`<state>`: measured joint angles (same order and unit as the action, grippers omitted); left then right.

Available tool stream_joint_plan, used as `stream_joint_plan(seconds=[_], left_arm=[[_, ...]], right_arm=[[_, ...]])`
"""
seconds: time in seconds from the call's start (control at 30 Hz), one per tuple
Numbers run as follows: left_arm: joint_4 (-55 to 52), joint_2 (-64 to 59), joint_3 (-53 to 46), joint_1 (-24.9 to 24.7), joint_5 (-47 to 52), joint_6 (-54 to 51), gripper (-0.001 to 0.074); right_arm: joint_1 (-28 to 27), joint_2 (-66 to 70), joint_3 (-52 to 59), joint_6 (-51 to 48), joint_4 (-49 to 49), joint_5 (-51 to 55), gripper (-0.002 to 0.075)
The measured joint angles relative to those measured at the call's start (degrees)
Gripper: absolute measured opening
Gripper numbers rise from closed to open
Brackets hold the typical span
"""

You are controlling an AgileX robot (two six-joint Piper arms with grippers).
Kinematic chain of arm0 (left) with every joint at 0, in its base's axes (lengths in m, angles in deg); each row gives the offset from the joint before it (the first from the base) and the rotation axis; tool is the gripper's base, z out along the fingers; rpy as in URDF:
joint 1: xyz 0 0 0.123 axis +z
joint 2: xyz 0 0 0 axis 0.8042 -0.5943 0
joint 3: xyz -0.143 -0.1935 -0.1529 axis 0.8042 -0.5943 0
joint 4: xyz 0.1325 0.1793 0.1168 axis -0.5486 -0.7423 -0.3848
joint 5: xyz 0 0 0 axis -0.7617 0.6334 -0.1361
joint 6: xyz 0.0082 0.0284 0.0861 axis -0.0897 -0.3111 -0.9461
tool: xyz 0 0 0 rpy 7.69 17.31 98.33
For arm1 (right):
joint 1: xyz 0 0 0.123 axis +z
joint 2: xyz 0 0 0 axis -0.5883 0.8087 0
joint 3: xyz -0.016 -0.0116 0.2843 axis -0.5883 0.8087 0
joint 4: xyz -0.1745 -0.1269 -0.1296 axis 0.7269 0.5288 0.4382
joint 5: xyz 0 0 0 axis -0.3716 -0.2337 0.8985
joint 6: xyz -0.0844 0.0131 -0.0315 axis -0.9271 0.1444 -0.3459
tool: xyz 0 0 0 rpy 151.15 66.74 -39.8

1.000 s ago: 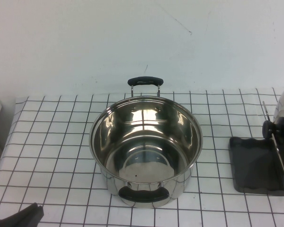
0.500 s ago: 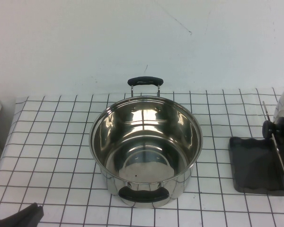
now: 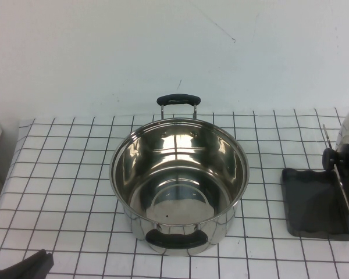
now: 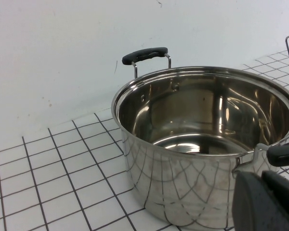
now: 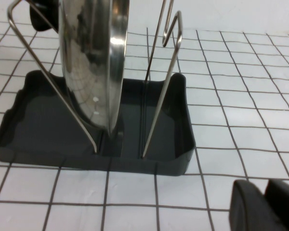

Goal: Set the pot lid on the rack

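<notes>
The pot lid (image 5: 94, 62) is stood upright in the rack (image 5: 176, 144). The left gripper (image 3: 23, 268) and right gripper (image 5: 265, 206) are raised; the left is shut, the right nearly shut.

Big shiny steel pot (image 3: 179, 183) sitting open in the middle of the table, black handles front and back (image 3: 178, 99). Inside's polished enough to mirror the room. It's on a white cloth with a black grid (image 3: 58, 174), plain white wall (image 3: 134, 52) behind it.

change: none visible | scene: same as the earlier frames
</notes>
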<state>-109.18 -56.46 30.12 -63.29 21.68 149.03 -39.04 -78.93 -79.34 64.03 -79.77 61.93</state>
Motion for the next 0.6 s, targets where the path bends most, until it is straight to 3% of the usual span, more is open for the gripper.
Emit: stream_joint_plan(seconds=[0.2,0.27,0.37,0.53,0.6], left_arm=[[1.1,0.0,-0.1,0.0,1.3,-1.2,-0.0002],[8.7,0.0,-1.0,0.0,4.2,-5.1,-0.0002],[29.3,0.2,-3.1,-0.1,9.8,-23.0,-0.0002],[70.7,3.6,-6.8,-1.9,20.2,-65.2,-0.0002],[81.1,6.1,-7.6,-1.9,27.1,-74.7,-0.0002]], right_arm=[[0.0,0.0,0.0,0.0,0.0,0.0,0.0071],[0.0,0.0,0.0,0.0,0.0,0.0,0.0071],[0.0,0.0,0.0,0.0,0.0,0.0,0.0071],[0.0,0.0,0.0,0.0,0.0,0.0,0.0071],[0.0,0.0,0.0,0.0,0.0,0.0,0.0071]])
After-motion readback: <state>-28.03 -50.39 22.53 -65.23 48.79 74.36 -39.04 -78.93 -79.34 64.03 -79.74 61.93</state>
